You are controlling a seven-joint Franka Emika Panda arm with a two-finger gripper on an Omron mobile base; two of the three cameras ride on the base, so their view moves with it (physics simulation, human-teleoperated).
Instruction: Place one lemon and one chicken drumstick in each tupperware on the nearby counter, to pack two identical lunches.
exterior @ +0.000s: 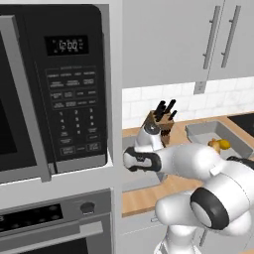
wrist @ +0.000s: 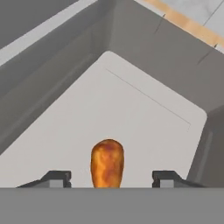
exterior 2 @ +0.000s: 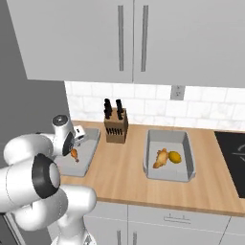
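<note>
Light-brown wood counter (exterior 2: 124,167) under pale grey wall cupboards (exterior 2: 134,38), white tiled backsplash (exterior 2: 143,107) behind, with a knife block (exterior 2: 116,127) standing near the back as the landmark. Far to the left of the knife block, seen from the left base camera, a black microwave (exterior: 54,89) above an oven front (exterior: 54,223). Just left of the knife block, one grey tupperware (exterior 2: 88,155) lying flat on the counter, partly hidden by the white arm. Over that tray, the gripper (wrist: 111,178), pointing down into it, fingers (wrist: 57,178) spread apart with gaps on both sides of a browned chicken drumstick (wrist: 107,162); released, then, not clamped on it. Same drumstick visible from the right base camera as a small orange-brown piece (exterior 2: 74,154) just below the hand, inside the left tray; cannot tell whether resting on the tray floor or just above it. Right of the knife block, well apart from the first tray, the second tupperware (exterior 2: 187,170), also flat on the counter. Inside it, a second drumstick (exterior 2: 161,158) on the side nearer the knife block and a yellow lemon (exterior 2: 175,157) just beside it on the far side. Farther right again, at the counter's end, the edge of a black glass cooktop (exterior 2: 232,158).
</note>
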